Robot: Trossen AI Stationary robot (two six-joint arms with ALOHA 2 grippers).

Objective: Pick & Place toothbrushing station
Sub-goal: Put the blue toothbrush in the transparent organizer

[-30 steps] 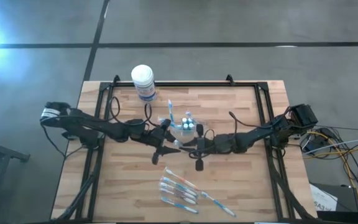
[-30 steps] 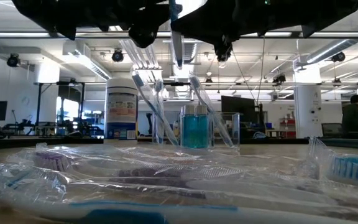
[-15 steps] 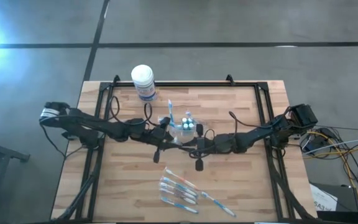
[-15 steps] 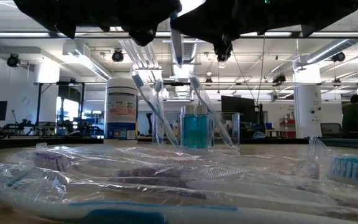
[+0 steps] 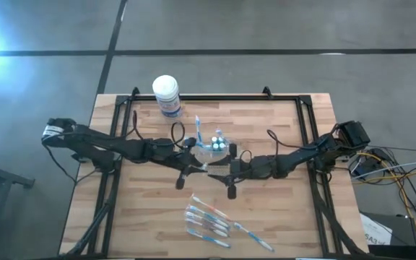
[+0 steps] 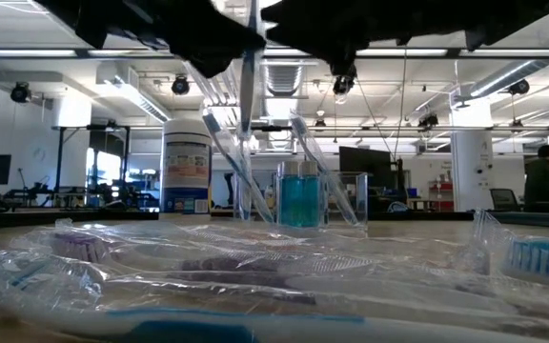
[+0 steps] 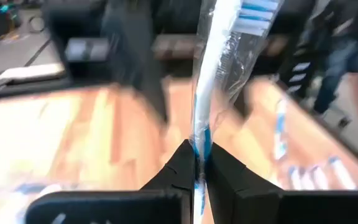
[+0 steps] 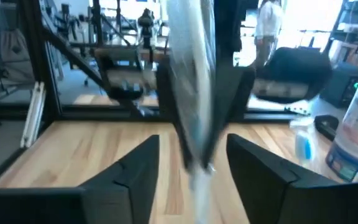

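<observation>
Our left gripper [image 7: 196,163] had its jaws clenched on a wrapped toothbrush [image 7: 219,74], pinching the white-and-blue handle low down so that the bristled head stood up and away from the wrist. A second earlier those jaws had been partly spread; they had since closed and stayed closed. Our right gripper [image 8: 191,163], which had been shut a moment before, now stood with its jaws released, the same brush hanging between the parted fingers [image 8: 138,168] without either of them pressing it. We read that as a handover just completed, right arm to left.

From above, the two grippers met nose to nose near the middle of the counter [image 5: 287,217], just in front of the clear cup [image 5: 213,146]. The cup already held several brushes leaning against its rim and the small white-capped pieces. The remaining toothbrushes [image 5: 209,221] lay in a loose row on the near side of the counter, well apart from the cup. The white-lidded tub [image 5: 166,94] stood at the far edge, untouched.

With the brush now in the left arm's keeping, we judged the next step to be carrying it over the cup and dropping it in, handle down.
</observation>
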